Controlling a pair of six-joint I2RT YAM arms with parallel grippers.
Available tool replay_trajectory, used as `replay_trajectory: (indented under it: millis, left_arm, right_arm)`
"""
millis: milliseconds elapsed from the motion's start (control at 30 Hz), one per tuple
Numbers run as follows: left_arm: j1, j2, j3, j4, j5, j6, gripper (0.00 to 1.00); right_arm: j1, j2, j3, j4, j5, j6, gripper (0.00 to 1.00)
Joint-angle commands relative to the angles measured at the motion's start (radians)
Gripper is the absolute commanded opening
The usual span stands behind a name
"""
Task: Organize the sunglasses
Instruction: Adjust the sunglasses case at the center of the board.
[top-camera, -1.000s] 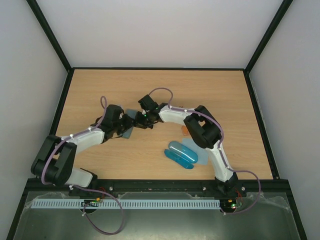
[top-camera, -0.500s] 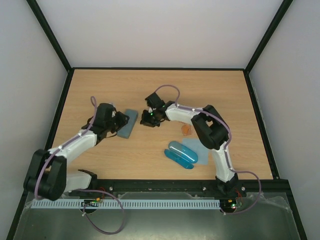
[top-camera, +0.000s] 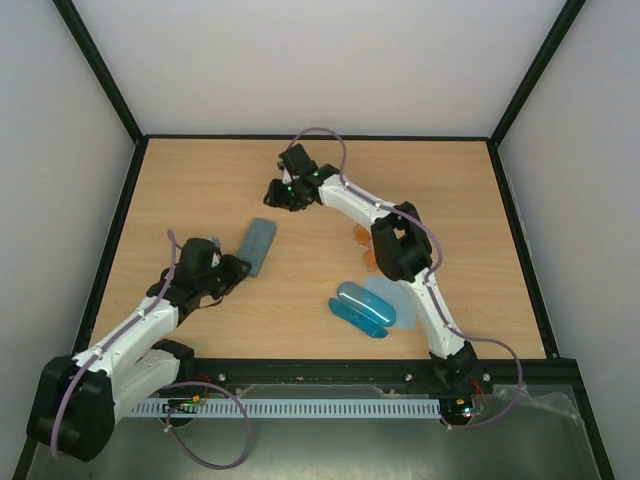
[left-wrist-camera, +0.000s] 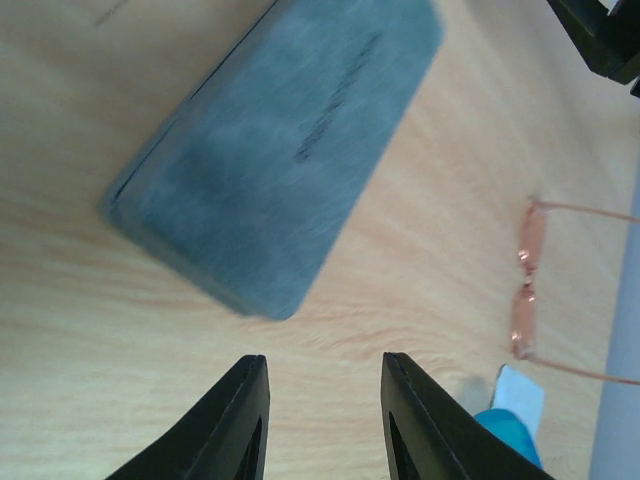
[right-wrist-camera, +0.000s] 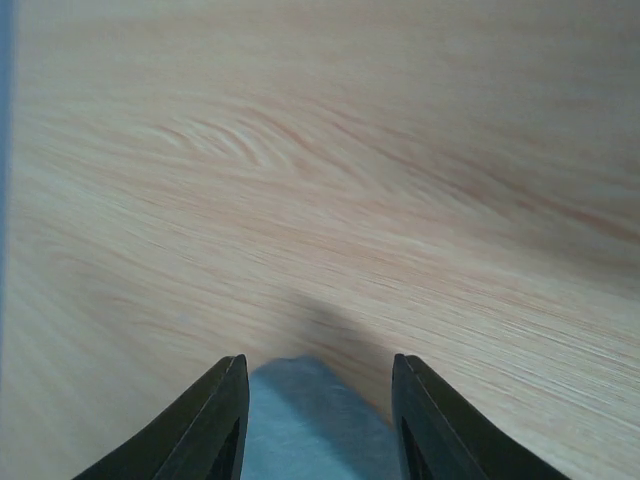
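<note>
Seen from above, the left hand (top-camera: 230, 270) is hovering toward the left edge of the tabletop (top-camera: 450, 190), just beside a grey-green case (top-camera: 257, 245). The right hand (top-camera: 278, 193) is hanging over the far half. The orange-lensed sunglasses (top-camera: 364, 240) are lying right of the middle, partly hidden by the right arm. A blue case (top-camera: 360, 311) and a pale blue cloth (top-camera: 392, 296) are sitting closer to the near edge.

The left wrist view is picking up what the overhead one is too small to give: a dark line of writing on the grey-green case's lid, too blurred to read, and the sunglasses' thin unfolded temples. The left hand's fingers are standing apart, gripping nothing.

The right wrist view is showing one end of the grey-green case lying on the wood between the right hand's widely parted fingers.
</note>
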Motion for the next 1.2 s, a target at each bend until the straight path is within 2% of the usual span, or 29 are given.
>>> replay_trajectory:
  millis: [0, 267, 500, 633, 833, 1000, 1167]
  left_arm:
    - [-0.022, 0.008, -0.052, 0.054, 0.029, -0.062, 0.34]
    - [-0.023, 0.152, -0.041, 0.162, -0.014, -0.051, 0.33]
    - [0.061, 0.24, -0.013, 0.193, -0.041, 0.005, 0.31]
    - [0.121, 0.273, 0.015, 0.205, -0.041, 0.031, 0.31]
    - [0.181, 0.352, 0.09, 0.23, -0.045, 0.053, 0.31]
    - [0.206, 0.427, 0.155, 0.235, -0.037, 0.065, 0.3]
    - [0.219, 0.315, 0.192, 0.138, -0.023, 0.078, 0.33]
  right_arm:
    - [0.006, 0.079, 0.013, -0.09, -0.039, -0.038, 0.4]
    - [0.04, 0.066, -0.051, -0.05, -0.076, -0.06, 0.37]
    - [0.073, -0.064, -0.315, 0.071, -0.056, -0.033, 0.35]
    - [0.08, -0.108, -0.404, 0.098, -0.054, -0.027, 0.35]
    - [0.094, -0.117, -0.392, 0.089, -0.063, -0.023, 0.35]
    - [0.103, -0.057, -0.261, 0.015, -0.066, -0.03, 0.34]
    - [0.099, -0.183, -0.239, -0.036, 0.044, -0.091, 0.37]
